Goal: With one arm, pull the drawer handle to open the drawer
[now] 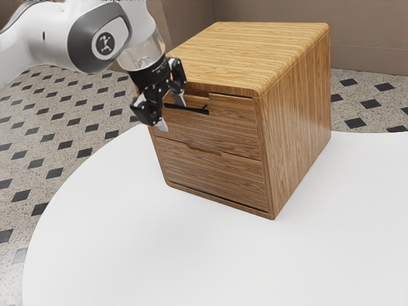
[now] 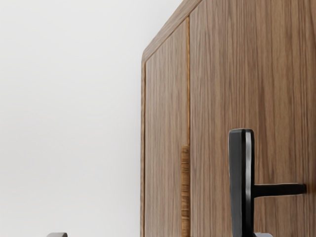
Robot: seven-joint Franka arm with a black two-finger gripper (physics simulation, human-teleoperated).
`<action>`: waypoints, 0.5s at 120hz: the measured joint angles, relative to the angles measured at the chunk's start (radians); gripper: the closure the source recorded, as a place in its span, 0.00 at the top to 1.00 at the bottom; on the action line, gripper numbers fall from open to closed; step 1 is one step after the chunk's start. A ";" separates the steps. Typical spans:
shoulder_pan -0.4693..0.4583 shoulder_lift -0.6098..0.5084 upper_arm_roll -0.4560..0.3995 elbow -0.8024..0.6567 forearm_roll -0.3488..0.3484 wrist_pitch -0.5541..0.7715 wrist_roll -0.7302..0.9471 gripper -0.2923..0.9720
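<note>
Though thin, drawer handle (image 1: pixel 194 111) flat, black

Handle (image 1: pixel 194 109) end farthest from cabinet (image 1: pixel 255 57) side wall hidden behind gripper (image 1: pixel 173 113); finger-handle contact unreadable; arm (image 1: pixel 38 32) cropped at frame edge, beyond cabinet.

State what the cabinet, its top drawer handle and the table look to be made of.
Cabinet: wood or wood veneer, satin, by its striped grain. Handle: black, likely painted metal or plastic; smooth with a faint edge sheen. Table: plain matte white, perhaps laminate; no grain shows.
</note>
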 joint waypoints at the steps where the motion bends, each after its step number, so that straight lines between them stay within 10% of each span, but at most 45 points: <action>1: 0.000 0.000 0.000 -0.001 0.000 0.001 0.000 0.59; 60: -0.004 -0.028 0.004 -0.050 -0.003 0.018 -0.008 0.42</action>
